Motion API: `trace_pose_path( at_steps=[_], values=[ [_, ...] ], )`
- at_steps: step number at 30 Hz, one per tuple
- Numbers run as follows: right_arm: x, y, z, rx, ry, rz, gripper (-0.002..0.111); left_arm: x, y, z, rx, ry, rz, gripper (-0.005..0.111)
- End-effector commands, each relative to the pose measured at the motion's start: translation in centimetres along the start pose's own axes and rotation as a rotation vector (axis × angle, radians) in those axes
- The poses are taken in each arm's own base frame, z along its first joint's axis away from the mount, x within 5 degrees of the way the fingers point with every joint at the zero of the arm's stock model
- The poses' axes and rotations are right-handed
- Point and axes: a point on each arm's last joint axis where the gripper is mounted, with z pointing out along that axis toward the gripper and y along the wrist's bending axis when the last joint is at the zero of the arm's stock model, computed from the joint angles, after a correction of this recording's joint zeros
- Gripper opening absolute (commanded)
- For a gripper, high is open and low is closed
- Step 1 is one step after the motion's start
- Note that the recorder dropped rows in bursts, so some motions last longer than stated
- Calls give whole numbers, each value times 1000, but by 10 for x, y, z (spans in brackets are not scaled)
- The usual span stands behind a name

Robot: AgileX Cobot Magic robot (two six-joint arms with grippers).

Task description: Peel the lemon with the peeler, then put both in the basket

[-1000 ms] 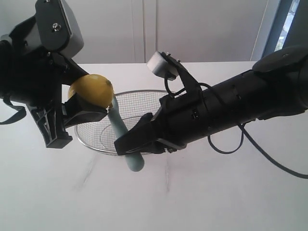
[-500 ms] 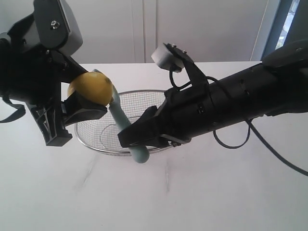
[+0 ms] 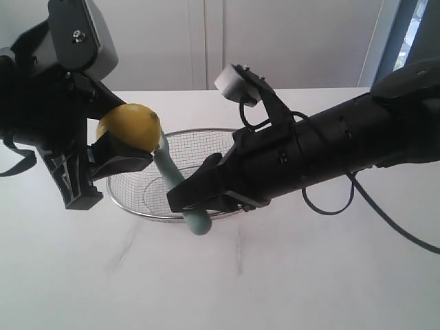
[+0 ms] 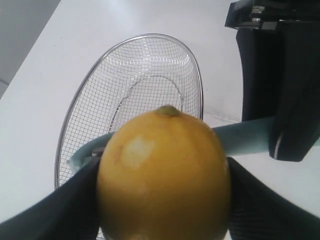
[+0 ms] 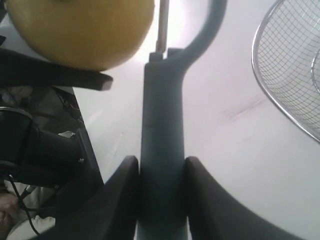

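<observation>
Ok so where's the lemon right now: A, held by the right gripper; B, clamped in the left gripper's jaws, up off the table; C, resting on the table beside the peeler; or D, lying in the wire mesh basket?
B: the lemon is clamped in the jaws of the left gripper, raised off the table beside the wire mesh basket, while the right gripper holds the peeler.

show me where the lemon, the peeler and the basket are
bright-yellow round lemon [image 3: 130, 127], exterior view, middle of its visible side
pale teal plastic peeler [image 5: 162, 125], right wrist view, middle of its handle
silver wire-mesh oval basket [image 4: 150, 75], left wrist view, bare mesh inside
</observation>
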Motion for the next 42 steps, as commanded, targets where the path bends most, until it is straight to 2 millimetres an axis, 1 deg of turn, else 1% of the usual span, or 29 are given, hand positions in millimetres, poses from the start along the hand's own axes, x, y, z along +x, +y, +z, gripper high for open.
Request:
trace_pose_path(
  at_steps=[1,15,18,21,25,33,40,42],
  values=[
    [0,0,1,-16,-1,21,0,0,-1,-3,2,-7,-15,0],
    [-1,-2,1,6,-13,31,0,0,-1,-3,5,-5,-15,0],
    [-2,1,-2,13,-29,17,0,0,-1,-3,5,-5,-13,0],
    [-6,4,-12,32,-64,3,0,0,-1,-3,3,-4,-11,0],
    [-8,6,-18,33,-81,0,0,0,-1,-3,2,-2,-8,0],
    [-11,22,-36,40,-126,-62,0,0,-1,-3,2,-2,-8,0],
    [-15,35,-75,173,-227,-139,0,0,-1,-3,4,-1,-9,0],
    [-16,36,-83,214,-252,-152,0,0,-1,-3,4,-1,-9,0]
  ],
)
